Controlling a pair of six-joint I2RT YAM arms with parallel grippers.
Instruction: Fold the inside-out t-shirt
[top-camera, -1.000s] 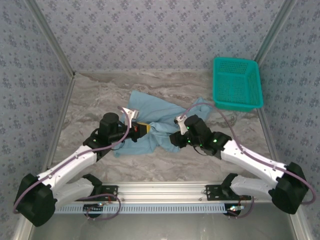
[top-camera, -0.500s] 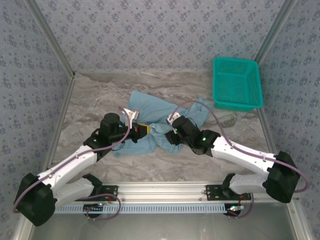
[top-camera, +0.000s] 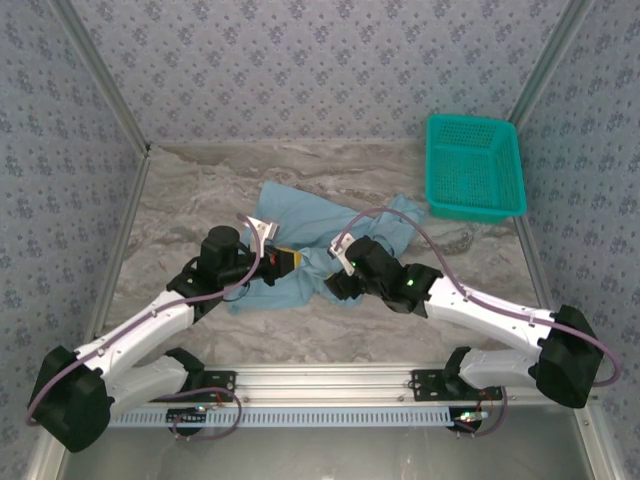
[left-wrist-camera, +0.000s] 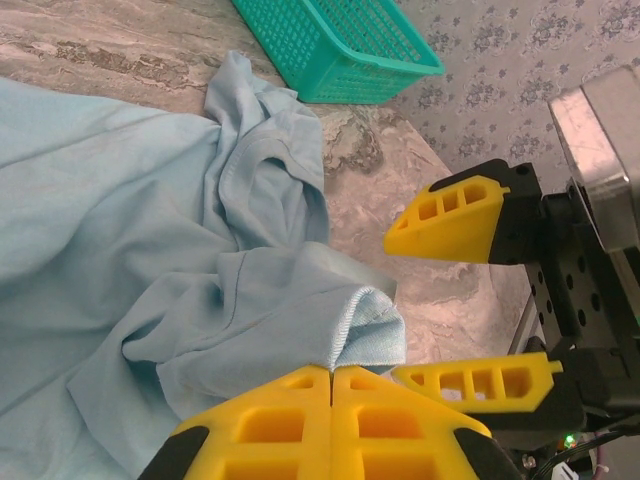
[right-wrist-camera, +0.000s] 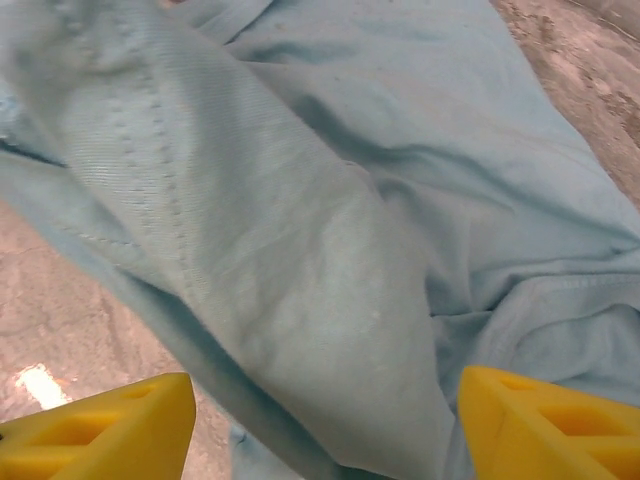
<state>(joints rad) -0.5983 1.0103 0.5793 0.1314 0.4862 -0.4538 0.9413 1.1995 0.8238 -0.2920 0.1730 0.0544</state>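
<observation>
light-blue t-shirt (top-camera: 300, 212), teal basket (top-camera: 478, 208), yellow fingers (left-wrist-camera: 455, 215)

Crowded middle, open margins.

The crumpled t-shirt (top-camera: 330, 215) covers the centre of the table (top-camera: 190, 190), and both arms meet over its near edge. The left gripper (left-wrist-camera: 330, 400) is pinched on a hem fold, and the right gripper (left-wrist-camera: 470, 300), jaws apart, stands just beside it, leaving a narrow gap. The teal basket (top-camera: 475, 170) blocks the far right corner. Bare marble lies free at far left and along the near strip. The shirt possibly touches the basket.
</observation>
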